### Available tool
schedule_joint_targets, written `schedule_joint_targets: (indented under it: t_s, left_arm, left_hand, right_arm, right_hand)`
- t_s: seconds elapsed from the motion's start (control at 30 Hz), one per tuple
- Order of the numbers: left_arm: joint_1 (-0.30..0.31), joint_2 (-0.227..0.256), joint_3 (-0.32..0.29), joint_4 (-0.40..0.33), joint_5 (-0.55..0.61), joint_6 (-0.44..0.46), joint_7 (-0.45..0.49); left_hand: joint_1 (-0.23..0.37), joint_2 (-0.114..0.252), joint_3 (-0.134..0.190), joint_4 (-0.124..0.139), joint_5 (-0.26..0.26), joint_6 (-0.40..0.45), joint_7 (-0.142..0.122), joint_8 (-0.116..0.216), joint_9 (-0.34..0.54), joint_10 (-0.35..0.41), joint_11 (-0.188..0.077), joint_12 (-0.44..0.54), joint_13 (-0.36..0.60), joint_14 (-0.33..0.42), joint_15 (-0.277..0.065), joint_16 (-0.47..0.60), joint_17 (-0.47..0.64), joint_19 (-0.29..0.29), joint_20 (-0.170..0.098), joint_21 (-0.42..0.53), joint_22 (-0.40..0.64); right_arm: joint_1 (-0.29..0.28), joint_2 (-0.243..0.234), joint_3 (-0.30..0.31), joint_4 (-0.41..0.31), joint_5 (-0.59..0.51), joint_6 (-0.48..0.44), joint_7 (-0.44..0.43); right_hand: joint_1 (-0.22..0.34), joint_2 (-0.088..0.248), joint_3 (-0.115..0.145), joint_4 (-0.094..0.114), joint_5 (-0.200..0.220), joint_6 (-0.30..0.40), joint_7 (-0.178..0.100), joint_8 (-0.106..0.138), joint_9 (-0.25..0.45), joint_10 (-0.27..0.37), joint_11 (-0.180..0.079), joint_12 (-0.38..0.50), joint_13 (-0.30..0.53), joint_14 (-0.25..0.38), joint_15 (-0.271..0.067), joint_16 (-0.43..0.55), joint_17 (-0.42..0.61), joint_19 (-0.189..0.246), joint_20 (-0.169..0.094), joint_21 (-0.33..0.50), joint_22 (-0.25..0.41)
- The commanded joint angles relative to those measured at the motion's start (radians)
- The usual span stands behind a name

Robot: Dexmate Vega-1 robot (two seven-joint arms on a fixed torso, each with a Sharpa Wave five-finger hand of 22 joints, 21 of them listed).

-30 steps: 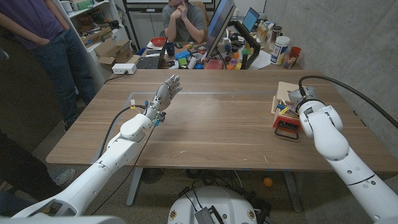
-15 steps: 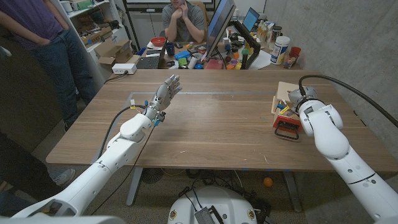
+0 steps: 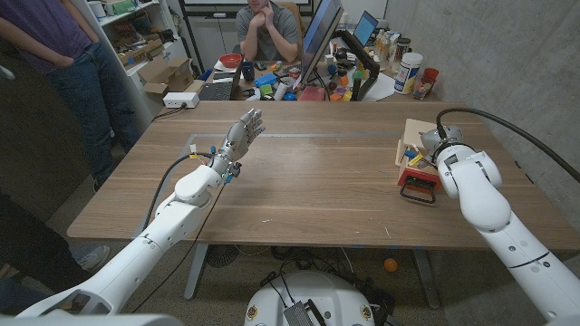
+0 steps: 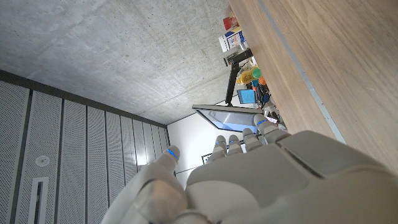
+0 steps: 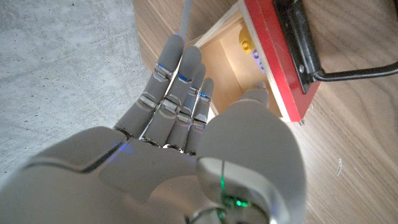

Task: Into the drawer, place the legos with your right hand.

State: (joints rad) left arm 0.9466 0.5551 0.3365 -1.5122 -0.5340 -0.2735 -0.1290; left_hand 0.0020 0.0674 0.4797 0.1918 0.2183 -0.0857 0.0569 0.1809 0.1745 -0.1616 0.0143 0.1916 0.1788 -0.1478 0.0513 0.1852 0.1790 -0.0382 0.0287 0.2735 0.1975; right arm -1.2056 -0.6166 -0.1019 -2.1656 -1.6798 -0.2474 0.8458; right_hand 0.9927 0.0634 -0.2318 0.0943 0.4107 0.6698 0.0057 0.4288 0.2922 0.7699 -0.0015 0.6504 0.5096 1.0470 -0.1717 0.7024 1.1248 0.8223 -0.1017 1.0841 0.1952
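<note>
A small wooden drawer (image 3: 414, 132) with a red front (image 3: 420, 180) and a black handle (image 3: 416, 193) stands pulled out at the table's right edge. Yellow and blue legos (image 3: 412, 160) lie inside it. In the right wrist view my right hand (image 5: 180, 93) hovers over the open drawer (image 5: 227, 56) with its fingers mostly closed and nothing in them; a yellow lego (image 5: 247, 42) lies at the bottom. In the head view my right forearm (image 3: 471, 181) hides most of that hand. My left hand (image 3: 243, 136) stands raised over the table's left part, fingers spread, holding nothing.
A person (image 3: 54, 54) stands by the table's far left corner and another (image 3: 267, 27) sits behind it. A cluttered desk with monitors (image 3: 322, 36) and bottles (image 3: 408, 72) lies beyond the far edge. A black cable (image 3: 507, 131) arcs from my right wrist.
My right forearm has edged slightly to the right by the drawer. My left hand has not moved.
</note>
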Motion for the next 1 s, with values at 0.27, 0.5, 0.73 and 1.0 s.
schedule_joint_targets:
  t_s: [0.27,0.5,0.73,1.0]
  left_arm:
    - [0.007,0.004,0.001,-0.011,0.003,0.001,0.004]
    - [0.014,0.007,-0.002,-0.02,0.003,0.002,0.008]
    - [0.02,0.01,-0.003,-0.027,0.003,0.0,0.01]
    - [0.024,0.012,-0.003,-0.033,0.003,-0.001,0.01]
  left_hand:
    - [-0.004,0.103,-0.005,-0.001,0.006,-0.003,-0.001,0.002,0.003,0.0,0.005,0.003,0.002,-0.001,0.004,0.001,0.003,0.003,0.009,-0.001,0.002]
    - [-0.004,0.103,-0.005,-0.001,0.006,-0.002,0.0,0.003,0.003,-0.001,0.005,0.003,0.002,-0.001,0.003,0.001,0.002,0.003,0.009,-0.001,0.002]
    - [-0.004,0.103,-0.007,-0.001,0.006,-0.002,-0.001,0.003,0.003,-0.001,0.005,0.002,0.002,-0.002,0.004,0.001,0.002,0.003,0.008,-0.001,0.002]
    - [-0.004,0.103,-0.008,-0.001,0.006,-0.002,-0.002,0.003,0.003,-0.001,0.004,0.003,0.002,-0.002,0.004,0.001,0.002,0.002,0.009,-0.002,0.002]
  right_arm:
    - [0.002,0.001,0.008,-0.014,0.006,0.001,-0.009]
    - [0.0,0.004,0.015,-0.026,0.002,-0.003,-0.016]
    - [-0.012,0.008,0.027,-0.045,-0.005,-0.002,-0.02]
    - [-0.028,0.016,0.048,-0.08,-0.018,0.001,-0.037]
  right_hand:
    - [-0.008,0.018,-0.023,0.01,0.014,0.013,0.002,-0.021,-0.009,0.013,0.002,-0.016,-0.015,0.001,-0.043,-0.015,-0.009,0.006,-0.023,0.003,-0.005]
    - [-0.012,0.024,-0.03,0.016,0.017,0.016,0.002,-0.03,-0.014,0.014,0.005,-0.021,-0.022,0.002,-0.044,-0.022,-0.017,0.002,-0.022,0.0,-0.007]
    - [-0.019,0.03,-0.044,0.026,0.023,0.017,0.0,-0.047,-0.022,0.01,0.003,-0.028,-0.03,-0.013,-0.042,-0.053,-0.05,-0.015,-0.016,-0.01,-0.011]
    - [-0.022,0.033,-0.058,0.032,0.027,0.019,-0.003,-0.062,-0.028,0.006,0.0,-0.028,-0.029,-0.007,-0.041,-0.082,-0.092,-0.026,-0.01,-0.022,-0.015]
